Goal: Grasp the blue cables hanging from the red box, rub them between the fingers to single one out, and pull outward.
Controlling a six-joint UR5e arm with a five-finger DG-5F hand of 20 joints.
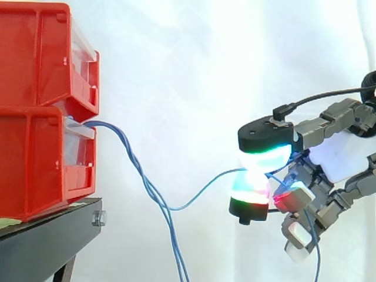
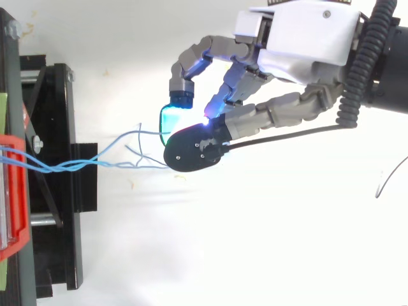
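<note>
Thin blue cables [image 1: 134, 161] come out of the lower drawer of the red box [image 1: 41, 111] and hang down past the stand. One blue cable [image 1: 202, 191] runs apart from the bundle, rising to the right into my hand [image 1: 338, 155]. Two glowing fingertips [image 1: 264, 153] pinch that single cable between them, one above and one below. In the top view the hand [image 2: 299, 48] sits right of the box, and the cables [image 2: 76, 164] stretch from the red box [image 2: 13, 191] toward the pinching pads. The rest of the bundle dangles below the frame in the side view.
The red box is two stacked bins on a black stand [image 1: 47, 238] at the left. A white curtain fills the background. A small loose wire hook [image 2: 390, 177] lies at the right on the white floor in the top view.
</note>
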